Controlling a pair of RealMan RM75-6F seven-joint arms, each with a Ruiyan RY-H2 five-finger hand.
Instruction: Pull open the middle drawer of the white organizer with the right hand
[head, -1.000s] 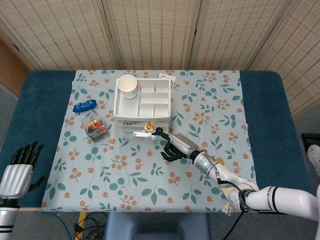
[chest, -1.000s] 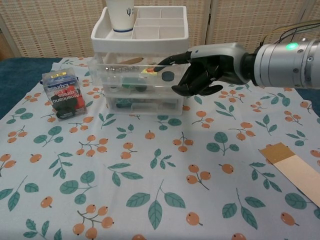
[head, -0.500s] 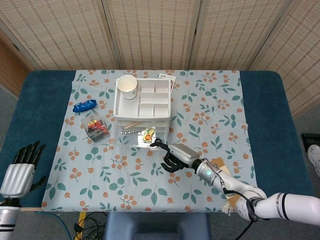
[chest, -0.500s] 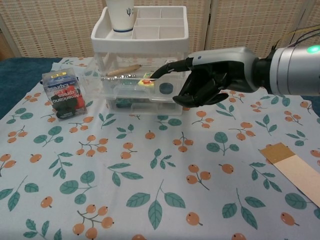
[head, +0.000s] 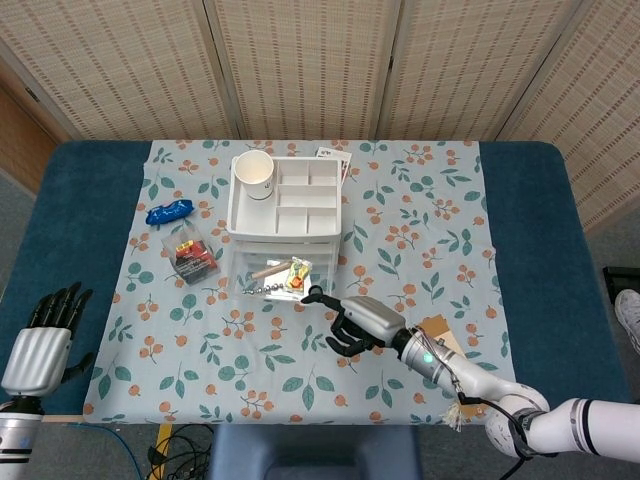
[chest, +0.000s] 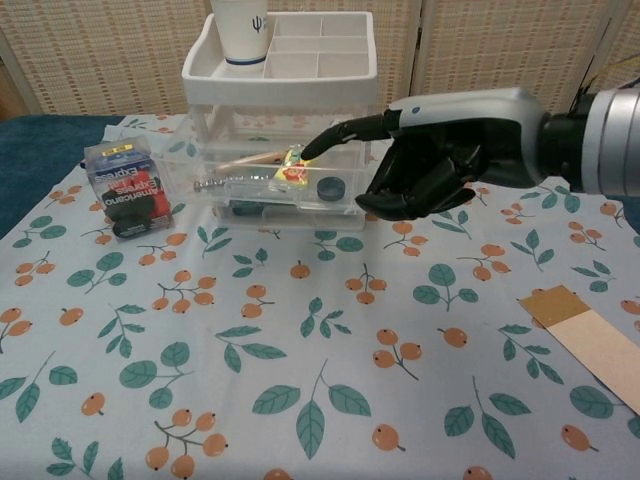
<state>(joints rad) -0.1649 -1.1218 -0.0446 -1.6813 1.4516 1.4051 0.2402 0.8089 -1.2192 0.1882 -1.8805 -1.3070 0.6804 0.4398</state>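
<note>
Two hands in view, only one at work. Right hand (chest: 430, 165) low over the floral cloth (head: 400, 220), one finger stretched forward and hooked at the front lip of the middle drawer (chest: 275, 190), the remaining fingers (chest: 405, 195) curled under the palm on nothing. Hooked that way, presumably, to drag the clear drawer straight toward the robot without gripping it. Drawer well out of the white organizer (head: 285, 200) already, contents bared: a wooden stick, a chain, a yellow packet (chest: 290, 168), a dark round piece. Task near done, by the look of it. Paper cup (head: 255, 172) upright in a rear-left compartment of the top tray. Clear box (chest: 125, 188) just beside the organizer. Blue wrapper (head: 170, 211) near that. Left hand (head: 45, 335) idle at the counter edge, well apart from everything, fingers spread and holding nothing.
</note>
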